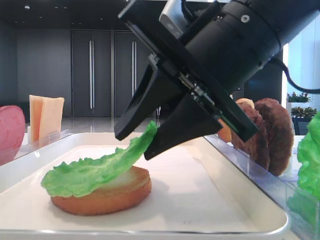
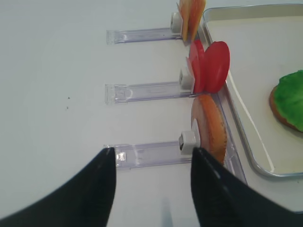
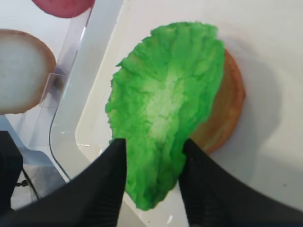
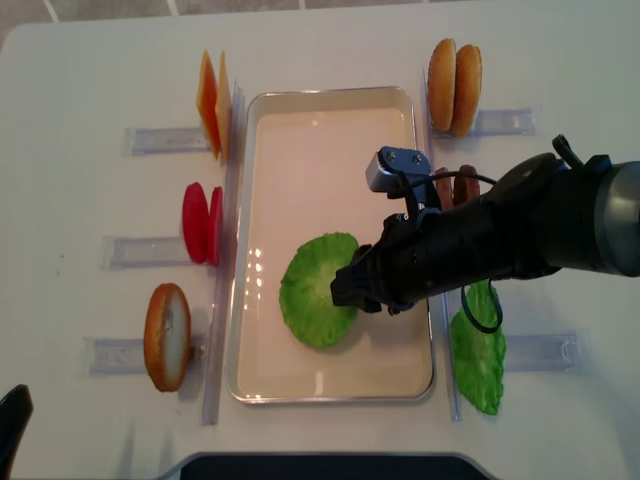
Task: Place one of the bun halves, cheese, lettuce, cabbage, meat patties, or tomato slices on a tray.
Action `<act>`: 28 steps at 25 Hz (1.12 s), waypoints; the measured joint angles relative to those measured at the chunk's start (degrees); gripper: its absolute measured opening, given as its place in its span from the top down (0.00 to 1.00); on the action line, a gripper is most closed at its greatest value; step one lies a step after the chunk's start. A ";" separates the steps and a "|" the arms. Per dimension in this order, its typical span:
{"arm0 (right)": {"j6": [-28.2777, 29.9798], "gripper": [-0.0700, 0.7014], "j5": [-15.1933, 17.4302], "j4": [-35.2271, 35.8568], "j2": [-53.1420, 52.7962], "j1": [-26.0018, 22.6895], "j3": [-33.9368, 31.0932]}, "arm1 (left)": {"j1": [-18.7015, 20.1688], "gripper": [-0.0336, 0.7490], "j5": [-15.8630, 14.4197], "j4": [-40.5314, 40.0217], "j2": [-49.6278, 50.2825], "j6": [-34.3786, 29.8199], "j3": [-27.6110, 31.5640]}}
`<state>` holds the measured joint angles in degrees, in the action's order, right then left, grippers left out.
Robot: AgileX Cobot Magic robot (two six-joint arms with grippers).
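In the low side view, a bun half (image 1: 102, 192) lies flat on the white tray (image 1: 210, 210), toasted face up, so that it can carry the layers stacked on it. The lettuce (image 1: 95, 170) is draped over it. Most of the leaf rests on the bun, but its far edge rises off the bread and runs up between the jaws of the right gripper (image 1: 150, 137). The right wrist view shows the two dark fingers (image 3: 102, 189) flanking the leaf's narrow end with some slack on either side, so the jaws look parted rather than pinching, probably letting the leaf settle. Whether a finger touches the leaf is hard to tell. The arm reaches in low and tilted, which suits laying a floppy leaf down.

Beyond the tray's right rim, meat patties (image 1: 267, 132) stand on edge in a clear divider (image 1: 250, 165), kept upright for easy pinching. To the left stand cheese (image 1: 45, 117) and a tomato slice (image 1: 10, 132).

The left gripper (image 2: 151, 184) hovers over the table (image 2: 57, 71) with its jaws wide apart and empty.
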<state>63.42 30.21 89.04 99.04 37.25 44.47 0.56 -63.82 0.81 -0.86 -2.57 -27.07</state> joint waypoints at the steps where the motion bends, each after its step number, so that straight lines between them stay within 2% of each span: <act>1: -0.34 0.53 -1.78 -0.17 -0.67 1.03 0.00 | 0.00 0.46 0.00 0.00 0.00 0.00 0.00; 4: -1.34 0.53 -5.39 -0.68 -2.62 2.79 0.00 | 0.00 0.46 0.00 0.00 0.00 0.00 0.00; 8: -4.46 0.53 -8.26 -2.76 -4.26 2.84 0.00 | 0.00 0.46 0.00 0.00 0.00 0.00 0.00; 10: -7.91 0.53 -9.38 -6.67 -4.53 2.84 0.00 | 0.00 0.46 0.00 0.00 0.00 0.00 0.00; 13: -16.04 0.53 -10.54 -15.51 -5.01 2.84 0.00 | 0.00 0.46 0.00 0.00 0.00 0.00 0.00; 18: -26.42 0.53 -11.23 -28.39 -8.48 2.84 0.00 | 0.00 0.46 0.00 0.00 0.00 0.00 0.00; 23: -30.42 0.54 -10.90 -33.11 -14.17 2.84 0.00 | 0.00 0.46 0.00 0.00 0.00 0.00 0.00; 25: -33.14 0.54 -9.81 -36.81 -16.80 2.84 0.00 | 0.00 0.46 0.00 0.00 0.00 0.00 0.00; 28: -42.34 0.54 -6.66 -46.57 -21.03 2.84 0.00 | 0.00 0.46 0.00 0.00 0.00 0.00 0.00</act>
<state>21.08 23.55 42.47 78.01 40.09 44.47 0.56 -63.82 0.81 -0.86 -2.57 -27.07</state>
